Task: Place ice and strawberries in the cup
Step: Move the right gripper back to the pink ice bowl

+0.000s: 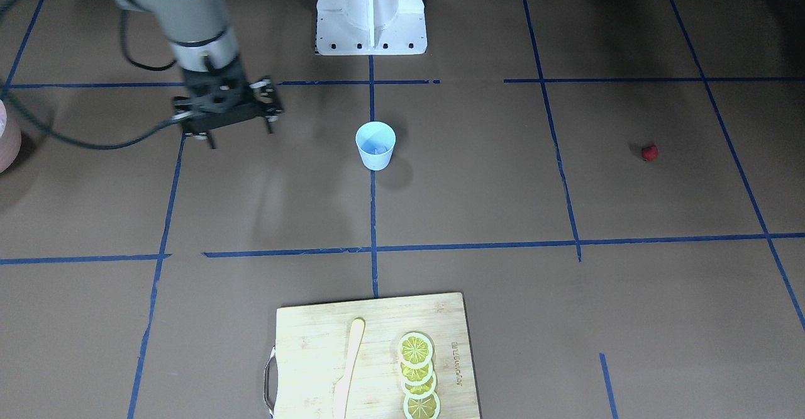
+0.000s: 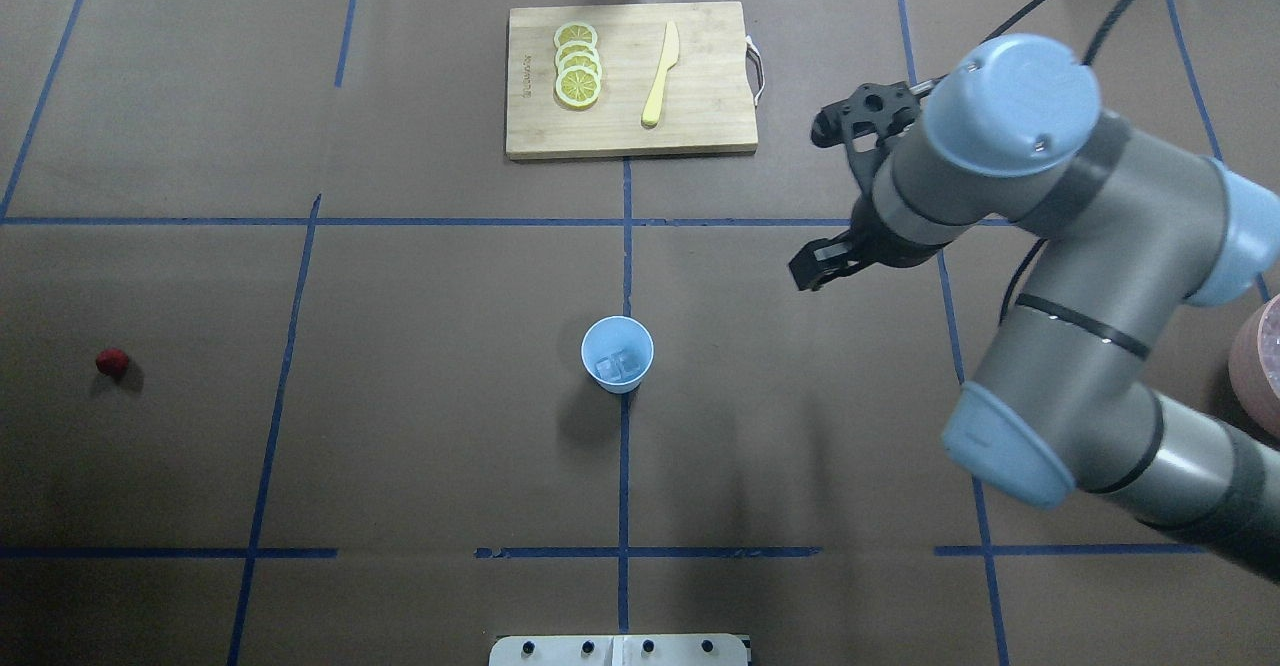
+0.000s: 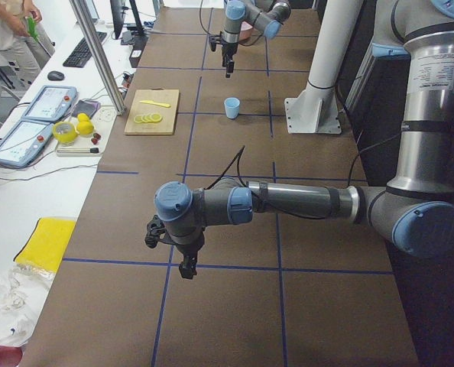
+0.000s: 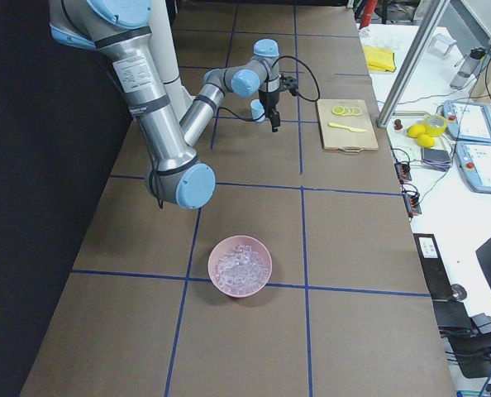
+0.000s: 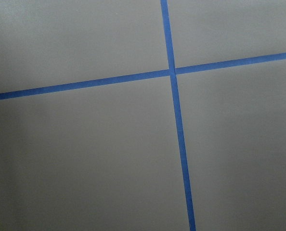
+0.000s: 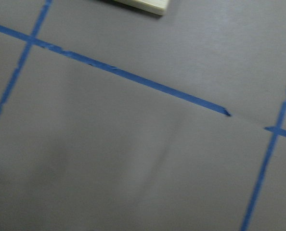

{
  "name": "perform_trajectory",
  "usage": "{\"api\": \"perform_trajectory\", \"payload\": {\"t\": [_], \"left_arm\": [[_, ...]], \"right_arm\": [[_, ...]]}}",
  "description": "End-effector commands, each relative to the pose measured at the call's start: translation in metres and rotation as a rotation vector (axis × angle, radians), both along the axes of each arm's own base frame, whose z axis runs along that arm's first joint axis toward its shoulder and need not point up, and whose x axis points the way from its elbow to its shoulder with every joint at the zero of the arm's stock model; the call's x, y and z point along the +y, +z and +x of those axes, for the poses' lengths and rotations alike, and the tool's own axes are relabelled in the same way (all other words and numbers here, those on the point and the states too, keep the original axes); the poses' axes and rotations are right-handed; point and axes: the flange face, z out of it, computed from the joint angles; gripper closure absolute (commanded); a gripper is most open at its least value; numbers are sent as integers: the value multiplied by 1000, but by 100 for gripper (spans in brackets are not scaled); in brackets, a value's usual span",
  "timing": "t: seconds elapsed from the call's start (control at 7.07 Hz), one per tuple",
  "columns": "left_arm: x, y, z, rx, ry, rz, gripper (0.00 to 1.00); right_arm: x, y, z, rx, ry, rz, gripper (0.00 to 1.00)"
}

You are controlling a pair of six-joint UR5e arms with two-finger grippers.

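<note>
The light-blue cup stands upright near the table's middle, on a blue tape line. Clear ice cubes lie inside it. More ice fills a pink bowl at the table's right end. The small red strawberry lies alone far to the cup's left, also seen in the front view. My right gripper hangs open and empty above the table, to the right of the cup. My left gripper shows only in the left side view, and it is open.
A wooden cutting board lies at the far edge with lemon slices and a pale knife. The white robot base stands on the near side of the cup. Both wrist views show only brown table and blue tape, apart from a corner of the board in the right one.
</note>
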Motion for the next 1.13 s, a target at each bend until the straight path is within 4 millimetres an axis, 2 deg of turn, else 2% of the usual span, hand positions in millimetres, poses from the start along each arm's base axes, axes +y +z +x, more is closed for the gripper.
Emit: {"api": "perform_trajectory", "payload": {"t": [0.0,0.14,0.42,0.71,0.99], "left_arm": [[0,-1,0,0,0,1,0],[0,-1,0,0,0,1,0],[0,-1,0,0,0,3,0],[0,-3,0,0,0,6,0],[0,-3,-1,0,-2,6,0]], "right_arm": [[-12,106,118,-11,-80,49,0],[-7,156,168,-39,-111,61,0],[18,226,236,-19,-144,45,0],[44,268,272,11,-132,12,1],[51,323,290,-55,-114,31,1]]}}
